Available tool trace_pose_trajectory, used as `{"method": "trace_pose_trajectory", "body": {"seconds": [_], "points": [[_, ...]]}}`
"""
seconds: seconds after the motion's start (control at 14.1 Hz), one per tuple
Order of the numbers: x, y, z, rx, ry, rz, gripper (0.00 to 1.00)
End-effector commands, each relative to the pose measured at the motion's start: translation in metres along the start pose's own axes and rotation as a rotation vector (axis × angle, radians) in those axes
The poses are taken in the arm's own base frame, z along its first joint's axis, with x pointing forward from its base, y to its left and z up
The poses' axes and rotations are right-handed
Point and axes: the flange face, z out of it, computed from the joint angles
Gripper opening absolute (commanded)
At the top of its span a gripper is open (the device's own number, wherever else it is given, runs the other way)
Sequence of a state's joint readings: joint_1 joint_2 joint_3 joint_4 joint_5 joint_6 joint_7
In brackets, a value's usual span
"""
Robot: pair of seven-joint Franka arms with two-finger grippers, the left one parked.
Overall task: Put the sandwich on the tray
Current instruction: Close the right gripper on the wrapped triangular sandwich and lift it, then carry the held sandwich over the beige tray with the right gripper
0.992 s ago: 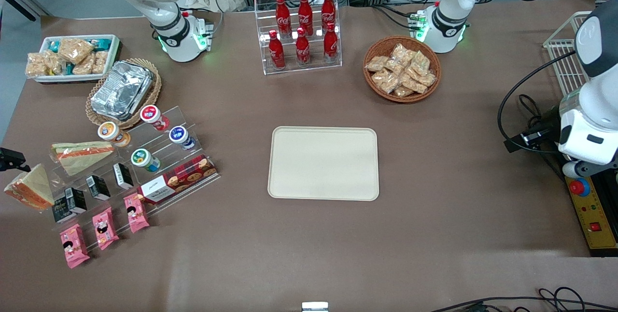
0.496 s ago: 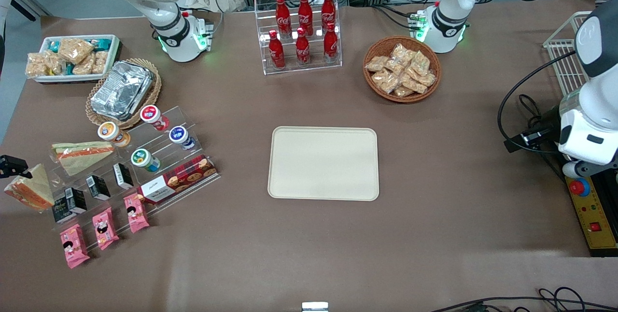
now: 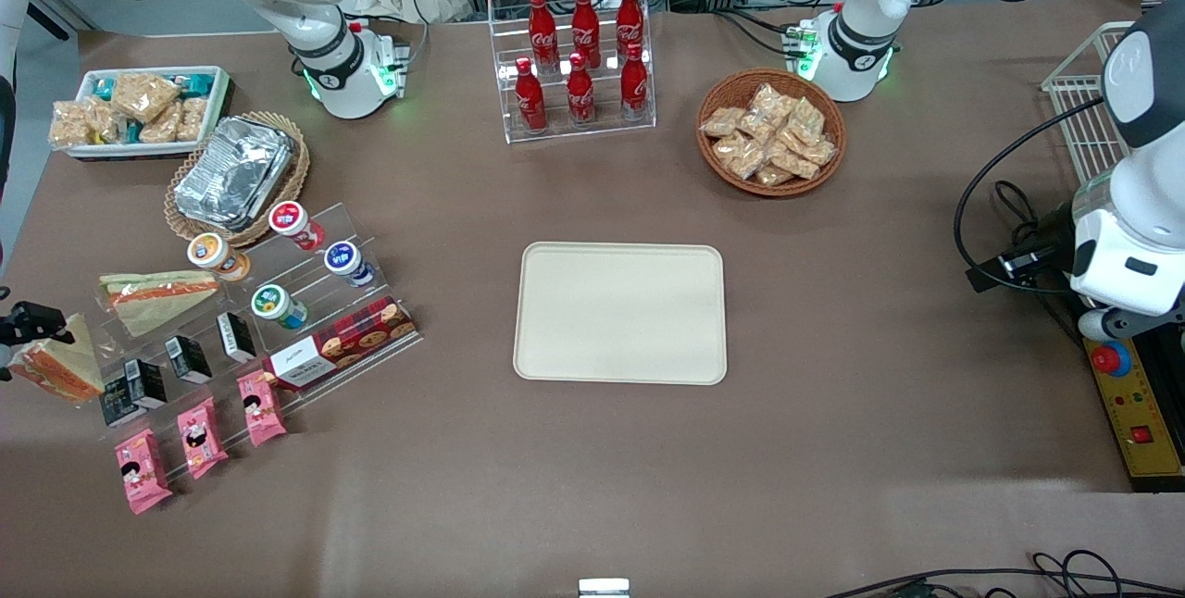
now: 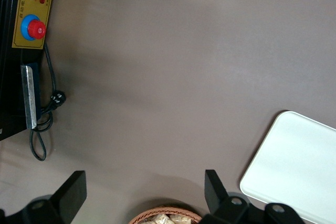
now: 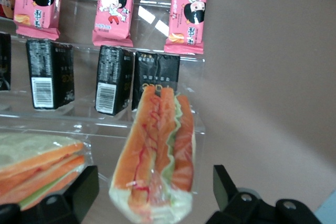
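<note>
Gripper [image 5: 152, 203] sits at the working arm's end of the desk [image 3: 592, 450], high over the sandwich [image 3: 57, 362]. In the wrist view the fingers [image 5: 84, 192] are spread wide, one each side of the sandwich [image 5: 157, 156], with a gap on both sides; nothing gripped. The pads do not touch the wrap. In the front view only a dark bit of the gripper [image 3: 32, 320] shows at the frame edge, right over the sandwich's tip.

Sandwich rests at the end of the clear acrylic rack [image 3: 278, 302], orange-red filling edge showing, just beside the black cartons [image 3: 139, 385]. The longer wedge with green band [image 3: 153, 297] lies beside it, farther from the front camera. Pink snack packets [image 3: 199, 436] sit on the rack's nearest step.

Tray [image 3: 620, 313] is mid-desk, well apart from the sandwich, toward the parked arm. Nothing on it.
</note>
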State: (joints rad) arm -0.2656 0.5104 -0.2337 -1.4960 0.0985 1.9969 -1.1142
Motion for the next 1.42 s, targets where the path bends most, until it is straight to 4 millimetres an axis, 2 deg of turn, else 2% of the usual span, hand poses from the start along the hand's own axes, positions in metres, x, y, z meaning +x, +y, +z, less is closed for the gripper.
{"method": "trace_pose_trajectory", "body": {"seconds": [0.0, 0.07, 0.28, 0.35, 0.5, 0.71, 0.85, 0.92, 1.06, 1.28, 1.35], "points": [[-0.001, 0.004, 0.007, 0.005, 0.025, 0.001, 0.82], [-0.001, 0.004, 0.004, 0.004, 0.028, -0.002, 0.73], [0.0, 0.004, 0.0, 0.002, 0.021, -0.017, 0.37], [0.002, 0.003, -0.004, 0.0, 0.018, -0.05, 0.29], [0.004, -0.001, -0.018, 0.015, 0.015, -0.07, 0.25], [0.012, -0.007, -0.066, 0.037, 0.016, -0.084, 0.26], [0.025, -0.022, -0.104, 0.009, 0.041, -0.117, 0.26], [0.034, -0.033, -0.125, -0.015, 0.06, -0.139, 0.26], [0.066, -0.07, -0.165, -0.054, 0.098, -0.21, 0.27], [0.14, -0.157, -0.198, -0.075, 0.094, -0.376, 0.27], [0.163, -0.185, -0.201, -0.072, 0.104, -0.429, 0.27]]}}
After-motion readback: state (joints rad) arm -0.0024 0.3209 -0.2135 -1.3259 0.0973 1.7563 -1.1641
